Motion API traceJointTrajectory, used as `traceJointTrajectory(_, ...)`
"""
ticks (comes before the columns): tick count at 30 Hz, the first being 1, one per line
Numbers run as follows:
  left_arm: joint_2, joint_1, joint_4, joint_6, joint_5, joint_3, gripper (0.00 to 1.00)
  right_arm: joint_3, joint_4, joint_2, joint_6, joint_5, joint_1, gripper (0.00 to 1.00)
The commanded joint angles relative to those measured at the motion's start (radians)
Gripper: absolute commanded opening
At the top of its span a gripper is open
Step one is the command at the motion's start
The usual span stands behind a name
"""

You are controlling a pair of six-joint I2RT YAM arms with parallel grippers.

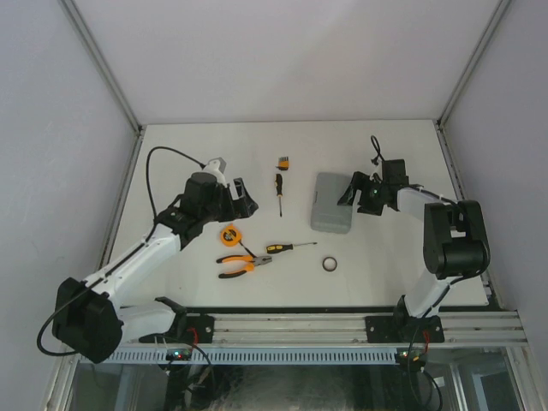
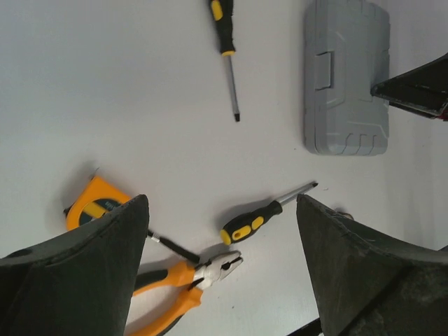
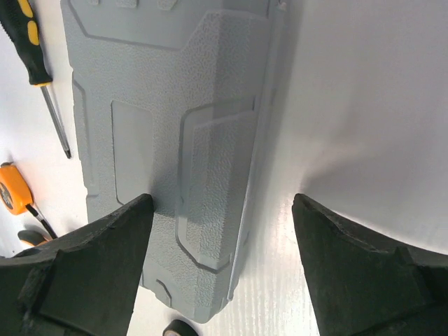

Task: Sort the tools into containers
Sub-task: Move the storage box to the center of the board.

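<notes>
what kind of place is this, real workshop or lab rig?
Most likely a lab robot cell, not a workshop: a white table boxed in by plain white walls, two arms bolted to an aluminium rail, and pliers laid out near a shut grey case.

A flat white tabletop (image 1: 385,265) sits inside a booth of plain pale grey wall panels (image 1: 282,60). Two slim silver metal struts, left (image 1: 102,67) and right (image 1: 472,64), run down the rear corners. Along the near edge lies a silver grooved aluminium rail (image 1: 300,325), with a pale slotted plastic strip (image 1: 282,354) just below it.
</notes>
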Motion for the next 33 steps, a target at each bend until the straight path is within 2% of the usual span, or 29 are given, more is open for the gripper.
traceJointTrajectory(1,0.086,-0.055,0.147,-0.029,0.029,0.116,0.88,-0.002,-0.012,-0.049,-0.027,0.004,-0.014,0.79)
traceJointTrajectory(5,0.154,-0.089,0.156,-0.019,0.046,0.171,0.84,-0.001,0.045,-0.094,-0.013,-0.017,-0.023,0.82)
traceJointTrajectory(10,0.141,-0.093,0.156,-0.016,0.038,0.155,0.84,0.001,0.173,-0.089,0.118,-0.009,-0.065,0.86)
traceJointTrajectory(19,0.063,-0.093,0.120,-0.013,0.008,0.088,0.84,0.104,0.293,0.072,0.276,-0.023,-0.061,0.86)
traceJointTrajectory(25,0.023,-0.094,0.102,-0.003,-0.007,0.054,0.83,0.193,0.265,0.164,0.235,-0.080,-0.037,0.79)
traceJointTrajectory(33,-0.035,-0.093,0.075,0.011,-0.052,-0.001,0.83,0.286,0.091,0.231,0.078,-0.042,0.017,0.75)
